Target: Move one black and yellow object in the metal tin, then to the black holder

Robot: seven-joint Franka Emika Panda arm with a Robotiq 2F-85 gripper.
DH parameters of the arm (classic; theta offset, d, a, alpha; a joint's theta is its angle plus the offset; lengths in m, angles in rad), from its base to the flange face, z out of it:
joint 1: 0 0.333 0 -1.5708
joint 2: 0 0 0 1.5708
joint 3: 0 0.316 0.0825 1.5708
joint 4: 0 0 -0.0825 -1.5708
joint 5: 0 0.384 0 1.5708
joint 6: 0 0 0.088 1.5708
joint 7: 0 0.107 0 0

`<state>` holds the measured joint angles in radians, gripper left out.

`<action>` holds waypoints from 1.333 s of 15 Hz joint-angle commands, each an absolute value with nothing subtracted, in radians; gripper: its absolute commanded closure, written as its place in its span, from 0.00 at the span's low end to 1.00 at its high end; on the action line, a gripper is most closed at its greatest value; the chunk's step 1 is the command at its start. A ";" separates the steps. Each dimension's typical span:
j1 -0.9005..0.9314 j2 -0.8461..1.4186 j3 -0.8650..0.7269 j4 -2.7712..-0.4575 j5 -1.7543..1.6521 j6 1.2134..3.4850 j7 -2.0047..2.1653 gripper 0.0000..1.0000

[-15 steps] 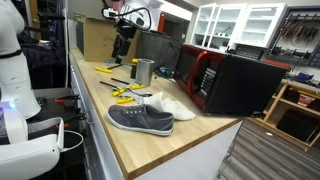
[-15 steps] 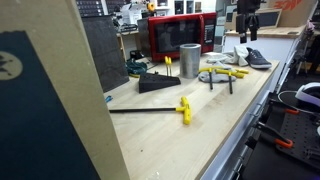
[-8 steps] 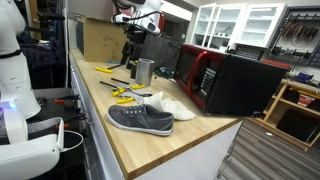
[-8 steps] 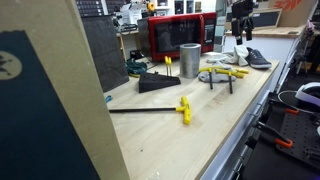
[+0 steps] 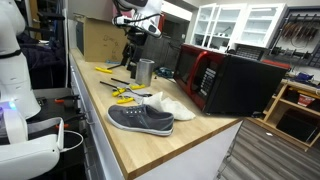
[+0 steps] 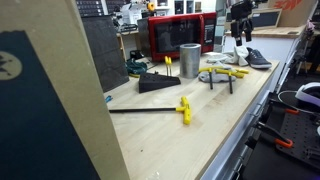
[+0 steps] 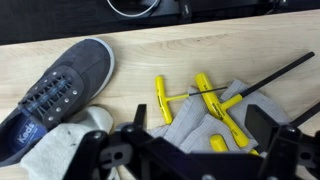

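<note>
Several black and yellow T-handle tools (image 7: 205, 100) lie on a grey cloth (image 7: 190, 128); they also show in both exterior views (image 5: 124, 94) (image 6: 226, 73). My gripper (image 7: 200, 150) hangs above them, open and empty, and shows in both exterior views (image 5: 130, 52) (image 6: 240, 24). The metal tin (image 5: 145, 71) (image 6: 189, 60) stands upright beside the tools. The black holder (image 6: 157, 83) sits next to the tin with two yellow-handled tools (image 6: 168, 63) standing in it. Another yellow T-handle tool (image 6: 184, 108) lies apart on the wooden table (image 6: 215, 120).
A grey shoe (image 7: 60, 90) (image 5: 140, 119) and a white cloth (image 7: 65, 150) (image 5: 170, 104) lie near the tools. A red and black microwave (image 5: 215, 80) (image 6: 178, 33) stands along the back of the table. A cardboard box (image 5: 98, 40) stands behind the arm.
The arm swung from the box side toward the tin and tools up to half a second ago; since then it has barely moved. Nothing was picked up.
</note>
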<state>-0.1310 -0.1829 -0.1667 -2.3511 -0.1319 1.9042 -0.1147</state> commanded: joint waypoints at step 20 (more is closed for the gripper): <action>-0.165 -0.309 -0.260 -2.677 -0.153 2.467 -0.406 0.00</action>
<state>-0.1545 -0.3206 -0.2410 -2.6558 -0.1547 2.4135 -0.3686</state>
